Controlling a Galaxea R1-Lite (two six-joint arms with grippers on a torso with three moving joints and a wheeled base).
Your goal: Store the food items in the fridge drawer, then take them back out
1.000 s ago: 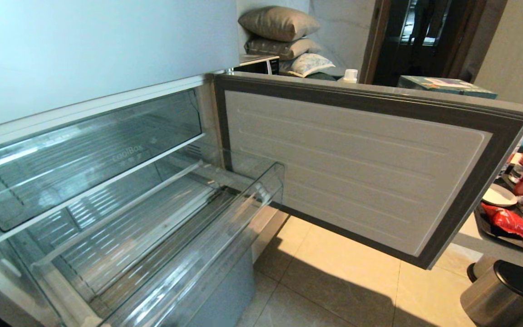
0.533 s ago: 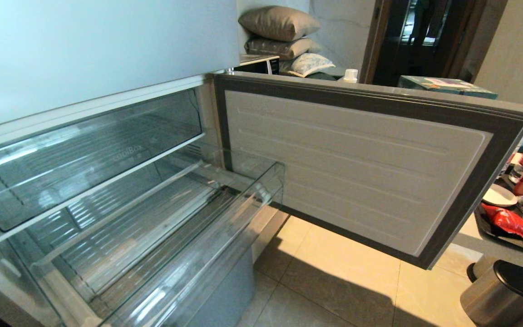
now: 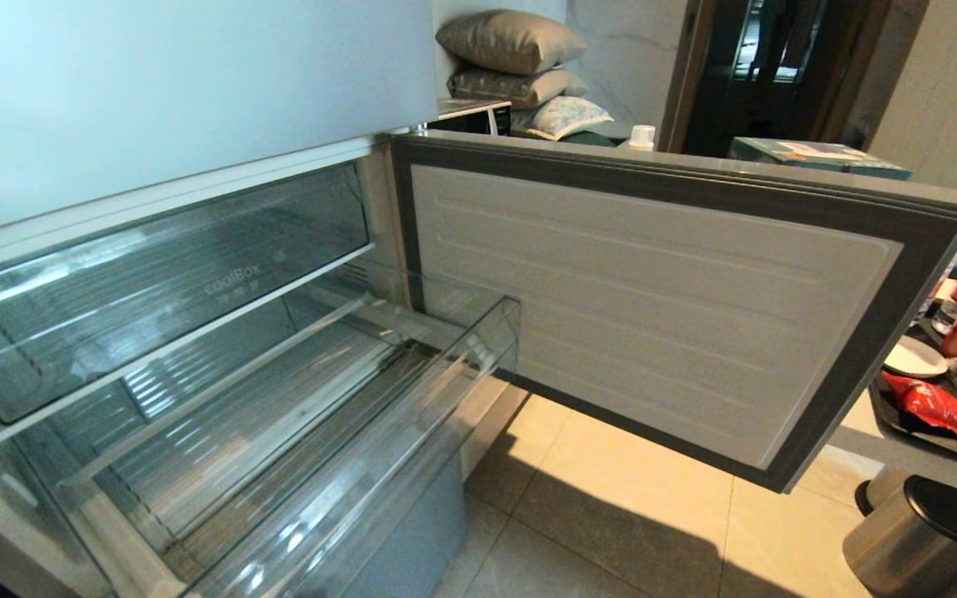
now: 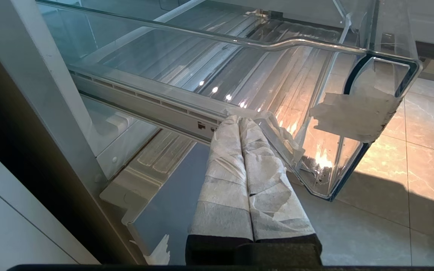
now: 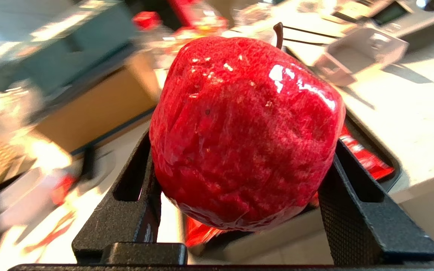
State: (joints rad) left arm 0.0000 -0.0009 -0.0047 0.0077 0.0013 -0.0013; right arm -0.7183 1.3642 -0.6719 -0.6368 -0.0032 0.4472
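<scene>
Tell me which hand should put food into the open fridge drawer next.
Right. The right hand already grips a red apple. The left hand is shut and empty beside the fridge drawer, which looks empty.

The left gripper [image 4: 252,121] hangs just outside the fridge drawer [image 4: 277,43], its two white-wrapped fingers [image 4: 226,165] pressed flat together with no gap, tips close by the drawer's clear side wall. The drawer stands pulled out over the tiled floor [image 4: 420,158], ribbed bottom bare. A patch of white tape [image 4: 352,114] clings to its front corner
</scene>
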